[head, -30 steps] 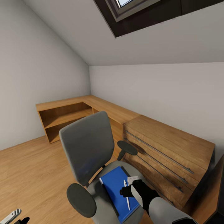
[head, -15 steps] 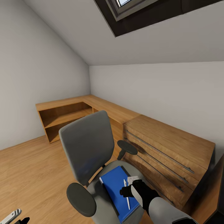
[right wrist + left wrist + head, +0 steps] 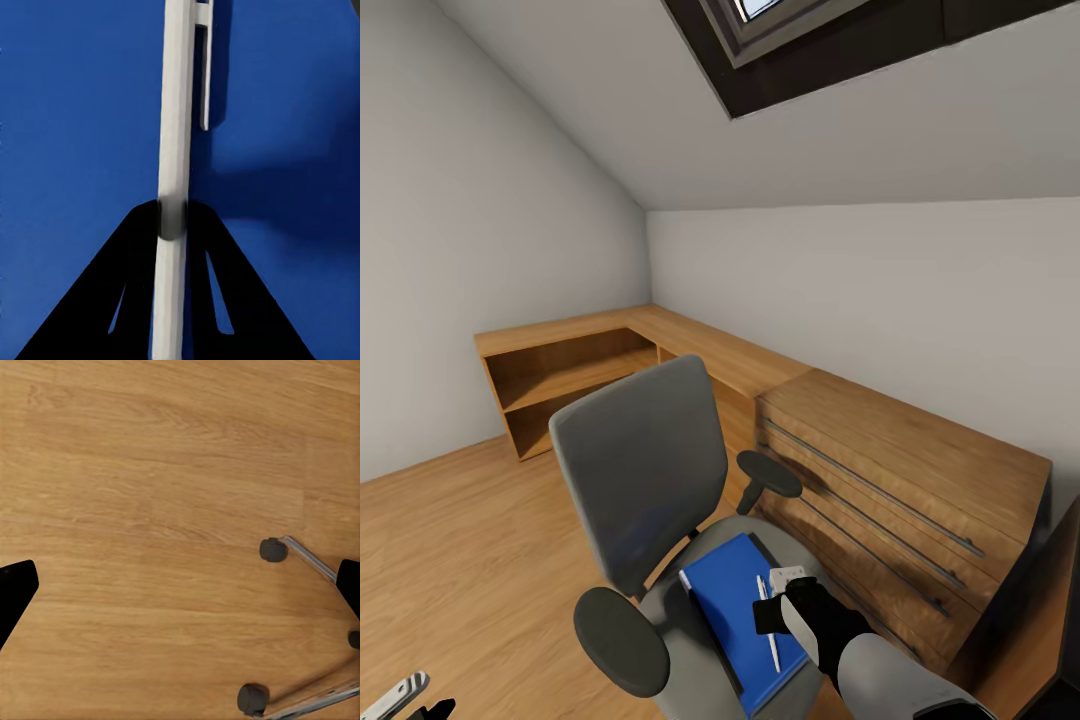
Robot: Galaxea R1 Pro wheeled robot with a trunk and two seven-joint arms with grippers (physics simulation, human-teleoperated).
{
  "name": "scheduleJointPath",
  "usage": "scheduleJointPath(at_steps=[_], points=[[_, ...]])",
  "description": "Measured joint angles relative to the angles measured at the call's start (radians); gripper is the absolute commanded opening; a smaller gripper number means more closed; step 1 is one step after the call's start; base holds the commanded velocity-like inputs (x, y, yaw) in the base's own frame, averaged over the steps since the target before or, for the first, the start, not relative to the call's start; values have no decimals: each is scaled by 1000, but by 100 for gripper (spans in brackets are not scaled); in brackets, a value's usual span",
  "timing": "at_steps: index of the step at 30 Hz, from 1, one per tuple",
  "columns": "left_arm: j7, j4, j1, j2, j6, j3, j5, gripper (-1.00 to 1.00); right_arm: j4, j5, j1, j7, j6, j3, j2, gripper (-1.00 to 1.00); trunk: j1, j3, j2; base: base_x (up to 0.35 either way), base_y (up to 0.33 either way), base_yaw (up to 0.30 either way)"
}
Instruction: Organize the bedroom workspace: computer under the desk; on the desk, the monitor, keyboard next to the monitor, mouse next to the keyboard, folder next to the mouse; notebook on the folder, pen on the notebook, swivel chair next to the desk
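Right, my right gripper (image 3: 171, 225) is pinched on the pen (image 3: 178, 112); the wrist view shows both dark fingers (image 3: 135, 255) meeting the white barrel from either side, no gap; so it's gripping, not open. The pen's long axis runs crosswise to my fingers' pointing direction, clip end away from me; my hold is partway down the barrel, not at an end. It lies on the folder (image 3: 735, 600), or just above it, can't tell; the folder sits flat on the seat of the swivel chair (image 3: 640, 480), right arm over it.

My left gripper (image 3: 180, 585) hangs low over the wood floor (image 3: 150, 472), beside the chair's chrome legs and castors; its dark tips sit at opposite edges of the wrist view, well apart, so spread and holding nothing. Right arm is clearly the nearer one, so the pen is its job.

Judgement: next move should be a straight lift off the folder; with the barrel crosswise to the fingers it could pivot in the pinch, so lift slowly.
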Motion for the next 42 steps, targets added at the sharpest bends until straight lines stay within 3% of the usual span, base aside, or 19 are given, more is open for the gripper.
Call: scheduleJointPath(at_steps=[10, 23, 35, 42], points=[[0, 1, 0, 0, 0, 0, 0, 100, 0, 0, 0, 0, 0, 0, 0, -100, 0, 0, 0, 0, 0, 0], [3, 6, 0, -3, -31, 1, 3, 100, 0, -2, 0, -3, 0, 2, 0, -100, -50, 41, 91, -6, 0, 0], [2, 13, 0, -3, -52, 2, 5, 100, -7, -2, 0, -5, -6, 2, 0, -100, -95, 78, 175, -286, 0, 0], [1, 14, 0, -3, -53, 1, 4, 100, -190, 4, 9, -24, -24, 5, 0, -100, -122, 100, 224, -342, 0, 0]])
